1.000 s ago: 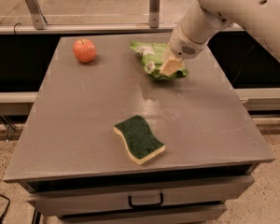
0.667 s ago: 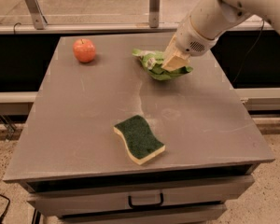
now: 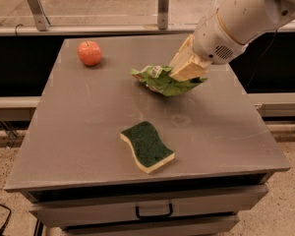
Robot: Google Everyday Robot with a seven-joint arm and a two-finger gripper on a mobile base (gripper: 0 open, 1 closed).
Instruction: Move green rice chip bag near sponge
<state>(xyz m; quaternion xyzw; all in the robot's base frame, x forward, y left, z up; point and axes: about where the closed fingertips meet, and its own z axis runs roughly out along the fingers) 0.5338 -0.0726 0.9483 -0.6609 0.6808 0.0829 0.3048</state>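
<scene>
The green rice chip bag [image 3: 160, 80] is a light-green crinkly pouch with a small white label. It hangs lifted above the middle of the grey table [image 3: 78, 132]. My gripper [image 3: 187, 72] is shut on the bag's right end, coming in from the upper right on a white arm. The sponge [image 3: 147, 145], dark green on top with pale yellow foam below, lies flat near the table's front, below and a little left of the bag.
A red apple [image 3: 89, 53] sits at the table's back left. A rail with metal posts [image 3: 162, 4] runs behind the table. A drawer with a handle [image 3: 154, 212] is under the front edge.
The gripper has lifted the bag off the back of the table and carried it toward the front and the middle, closer to the sponge.
</scene>
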